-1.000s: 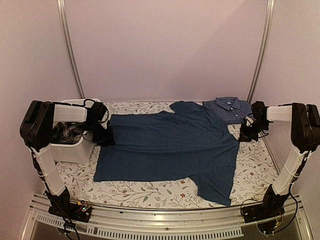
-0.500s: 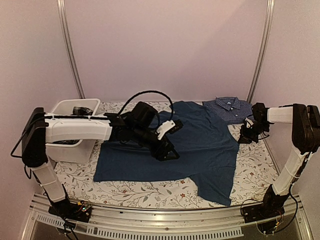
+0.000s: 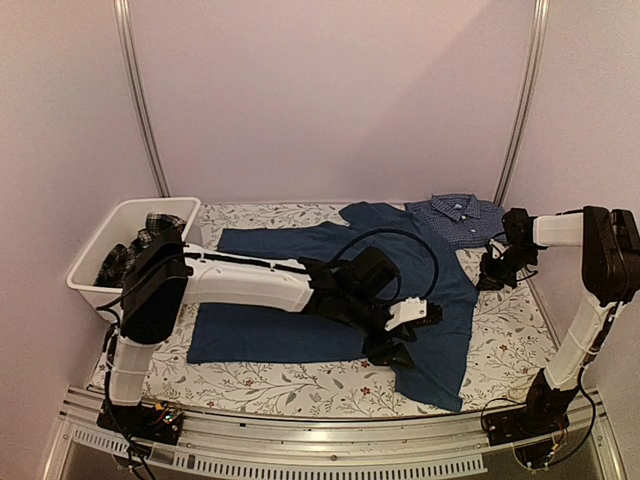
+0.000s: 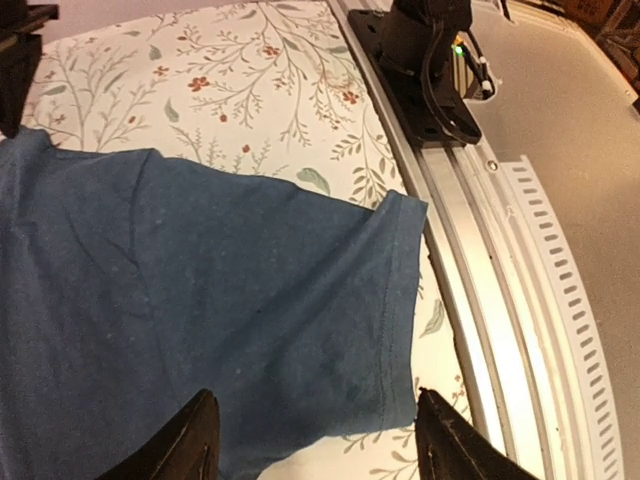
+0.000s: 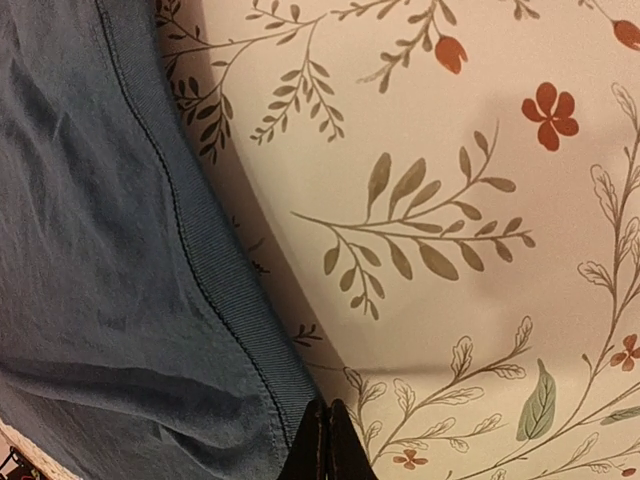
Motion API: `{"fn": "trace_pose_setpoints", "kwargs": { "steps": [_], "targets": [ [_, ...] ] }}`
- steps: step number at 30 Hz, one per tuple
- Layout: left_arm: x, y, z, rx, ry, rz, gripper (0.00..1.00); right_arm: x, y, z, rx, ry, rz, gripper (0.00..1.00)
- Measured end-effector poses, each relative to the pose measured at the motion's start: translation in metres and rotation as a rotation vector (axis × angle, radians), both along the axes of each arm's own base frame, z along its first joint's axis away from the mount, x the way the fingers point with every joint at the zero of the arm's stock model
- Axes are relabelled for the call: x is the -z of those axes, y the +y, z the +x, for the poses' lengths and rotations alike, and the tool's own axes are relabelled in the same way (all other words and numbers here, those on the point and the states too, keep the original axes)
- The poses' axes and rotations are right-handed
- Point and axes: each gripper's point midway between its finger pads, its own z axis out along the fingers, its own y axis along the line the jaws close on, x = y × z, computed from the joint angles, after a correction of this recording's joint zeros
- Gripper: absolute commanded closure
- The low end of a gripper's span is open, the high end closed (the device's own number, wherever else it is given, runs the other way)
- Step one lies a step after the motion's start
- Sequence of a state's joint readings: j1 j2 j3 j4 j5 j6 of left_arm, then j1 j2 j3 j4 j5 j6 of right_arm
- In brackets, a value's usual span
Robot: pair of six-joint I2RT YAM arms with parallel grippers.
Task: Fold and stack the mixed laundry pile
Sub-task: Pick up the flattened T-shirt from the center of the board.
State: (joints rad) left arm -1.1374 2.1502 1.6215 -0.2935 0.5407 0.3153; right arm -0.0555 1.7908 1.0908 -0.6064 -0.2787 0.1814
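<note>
Dk-blue tee (image 3: 280,250) flat on desk (image 3: 300,385), L jaws apart over near sleeve (image 4: 330,300), R jaws together at tee edge; check shirt (image 3: 460,215) far R, plaid (image 3: 128,252) in tub (image 3: 150,203).

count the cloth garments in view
3: a dark blue cloth T-shirt spread out mid-table, a blue-and-white checked collared shirt folded at the far right, a black-and-white plaid piece in the white plastic tub at far left. The tub may hide more.
</note>
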Motion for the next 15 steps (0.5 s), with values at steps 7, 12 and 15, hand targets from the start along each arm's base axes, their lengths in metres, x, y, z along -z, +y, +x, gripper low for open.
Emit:
{"fn": "trace_pose_setpoints", "kwargs": {
  "steps": [7,12,15],
  "targets": [
    [0.059,-0.019,-0.052,0.111,-0.008,0.088,0.37,0.001,-0.002,-0.003,-0.009,0.009,-0.016,1.0],
    [0.084,-0.02,-0.065,0.131,-0.059,0.133,0.73,0.005,-0.003,-0.005,-0.013,0.027,-0.019,1.0],
    [0.084,-0.021,-0.057,0.095,-0.062,0.142,0.94,0.005,-0.003,-0.005,-0.012,0.032,-0.023,1.0]
  ]
}}
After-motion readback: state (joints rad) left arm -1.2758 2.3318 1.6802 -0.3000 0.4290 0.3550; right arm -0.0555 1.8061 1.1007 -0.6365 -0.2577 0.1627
